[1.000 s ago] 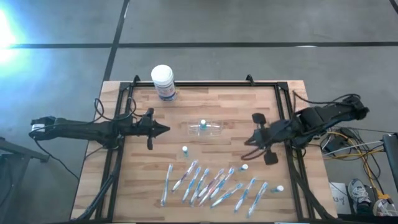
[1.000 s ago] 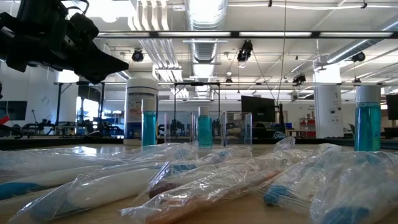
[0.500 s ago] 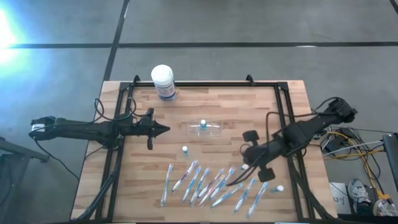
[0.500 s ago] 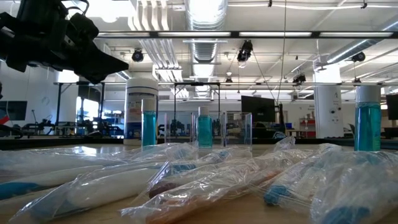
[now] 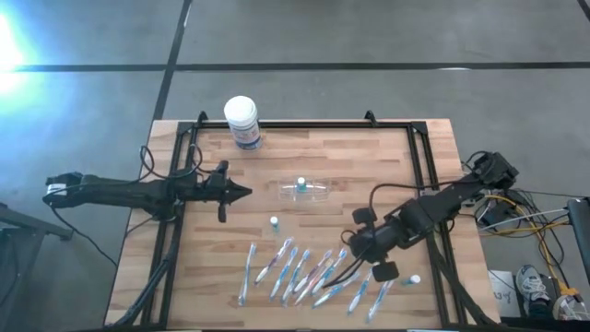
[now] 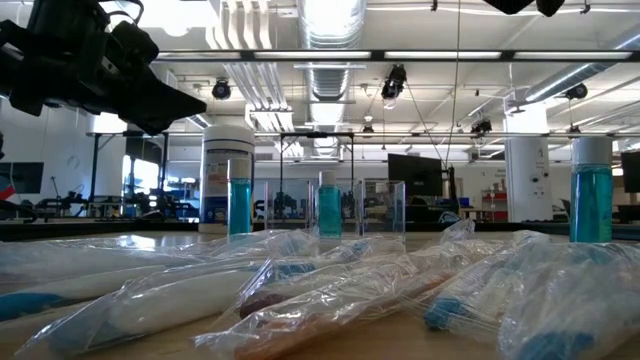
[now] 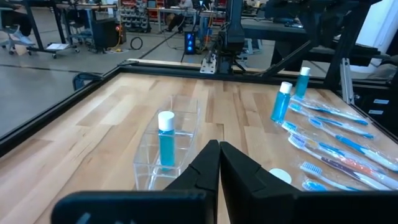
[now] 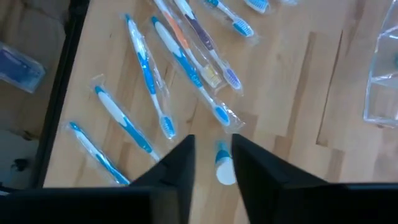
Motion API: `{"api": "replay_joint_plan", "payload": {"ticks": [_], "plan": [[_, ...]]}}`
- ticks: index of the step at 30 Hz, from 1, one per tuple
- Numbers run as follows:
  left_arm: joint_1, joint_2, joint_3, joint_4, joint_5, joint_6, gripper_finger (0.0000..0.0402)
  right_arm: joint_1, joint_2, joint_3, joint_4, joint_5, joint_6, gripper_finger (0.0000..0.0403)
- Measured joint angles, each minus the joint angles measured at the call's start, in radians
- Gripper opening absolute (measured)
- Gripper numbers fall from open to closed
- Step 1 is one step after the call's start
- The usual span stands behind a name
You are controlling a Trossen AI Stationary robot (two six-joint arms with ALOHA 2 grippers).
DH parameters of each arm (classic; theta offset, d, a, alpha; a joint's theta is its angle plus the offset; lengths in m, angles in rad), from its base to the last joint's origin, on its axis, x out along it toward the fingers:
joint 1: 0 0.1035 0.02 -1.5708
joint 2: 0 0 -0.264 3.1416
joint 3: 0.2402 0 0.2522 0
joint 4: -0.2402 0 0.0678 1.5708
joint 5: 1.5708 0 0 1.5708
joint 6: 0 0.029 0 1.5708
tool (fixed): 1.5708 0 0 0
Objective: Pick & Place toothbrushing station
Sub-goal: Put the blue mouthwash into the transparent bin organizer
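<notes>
Right tool (image 5: 362, 242) over bagged toothbrushes (image 5: 304, 272), fingers parted narrowly, holding nothing.
Small blue bottle (image 8: 222, 165) below its fingertips; left tool (image 5: 241, 193) closed, empty, station (image 5: 305, 190) just ahead.

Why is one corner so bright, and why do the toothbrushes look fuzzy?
In the high view, light glares white off the floor at the left edge. In the low view, the bagged toothbrushes lie close to the camera and look blurred, while the ceiling lights wash out. The right wrist view is a bit smeared.
</notes>
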Motion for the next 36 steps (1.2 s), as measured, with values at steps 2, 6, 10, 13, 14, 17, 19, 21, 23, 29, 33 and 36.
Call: {"api": "replay_joint_plan", "payload": {"ticks": [2,6,10,13,14,17,19,21,23,29,33,36], "plan": [[0.0,0.0,0.0,0.0,0.001,-0.002,0.0016,0.001,0.001,0.0,0.001,0.0,-0.001,0.0146],[0.0,0.0,0.0,0.0,0.016,-0.004,0.0011,0.001,0.0,-0.001,-0.001,0.001,-0.007,0.0201],[0.0,0.0,0.0,0.0,0.019,-0.005,0.001,0.0,0.002,-0.003,-0.007,0.001,-0.006,0.0236],[0.0,0.0,0.0,0.0,0.019,-0.004,0.0011,0.001,0.006,-0.004,-0.011,0.001,-0.008,0.0248],[0.0,0.0,0.0,-0.001,0.019,-0.005,0.0012,0.001,0.006,-0.006,-0.016,0.001,-0.008,0.0249],[0.0,0.0,0.0,-0.002,0.018,-0.005,0.0016,0.001,0.006,-0.014,-0.015,0.0,-0.009,0.0241],[0.0,0.0,0.0,-0.002,0.018,-0.005,0.0016,0.002,0.006,-0.02,-0.018,0.001,-0.017,0.0223],[0.0,0.0,0.0,-0.002,0.018,-0.005,0.0016,0.002,0.006,-0.026,-0.018,0.001,-0.025,0.0199],[0.0,0.0,0.0,-0.002,0.018,-0.005,0.0016,0.002,0.006,-0.034,-0.017,0.001,-0.025,0.0172],[0.0,0.0,0.0,-0.003,0.016,-0.005,0.0016,0.002,0.006,-0.056,-0.018,0.001,-0.034,0.0096],[0.0,0.0,0.0,-0.003,0.016,-0.004,0.0016,0.002,0.006,-0.069,-0.016,0.001,-0.027,0.0061],[0.0,0.0,0.0,-0.003,0.016,-0.004,0.0016,0.002,0.006,-0.078,-0.015,0.001,-0.021,0.0059]]}}
